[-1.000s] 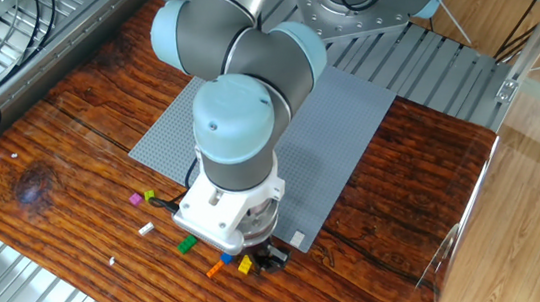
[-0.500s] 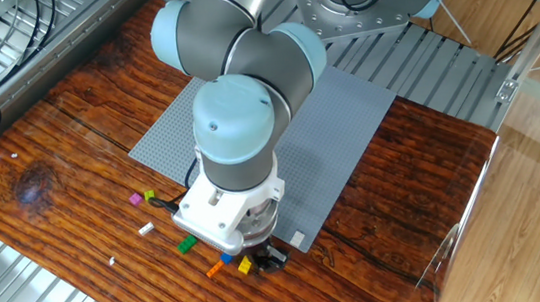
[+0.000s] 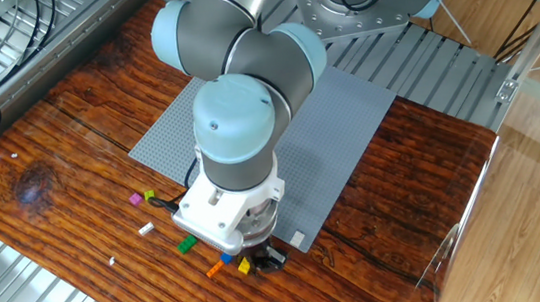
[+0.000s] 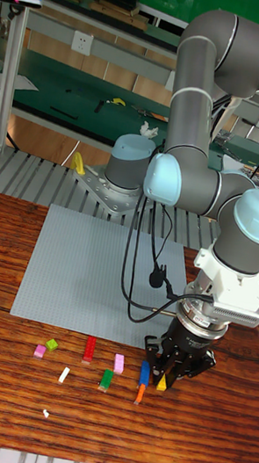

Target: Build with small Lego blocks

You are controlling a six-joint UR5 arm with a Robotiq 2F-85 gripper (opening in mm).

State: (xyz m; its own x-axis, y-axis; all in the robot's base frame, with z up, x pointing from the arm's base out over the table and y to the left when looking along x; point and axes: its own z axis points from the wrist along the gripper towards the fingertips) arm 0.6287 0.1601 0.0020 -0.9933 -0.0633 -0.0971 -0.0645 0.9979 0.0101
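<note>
The small Lego blocks lie scattered on the wooden table in front of the grey baseplate (image 3: 349, 133). My gripper (image 4: 167, 376) is down at the table over a yellow block (image 4: 162, 384), which shows at its fingertips (image 4: 176, 368). The wrist hides whether the fingers press on it. In the fixed view the same yellow block (image 3: 245, 265) sits just left of a black finger (image 3: 273, 259). A blue block (image 4: 145, 368) and an orange block (image 4: 139, 389) lie right beside it. Further left are green (image 4: 107, 378), pink (image 4: 119, 363), red (image 4: 89, 348), white (image 4: 64, 375), magenta (image 4: 41, 350) and lime (image 4: 52, 344) blocks.
The arm's elbow and wrist (image 3: 235, 124) hang over the front of the baseplate and hide part of it. A cable (image 4: 146, 278) loops down beside the wrist. A tiny white piece (image 4: 45, 413) lies near the table's front edge. Metal slats (image 3: 24, 297) border the table.
</note>
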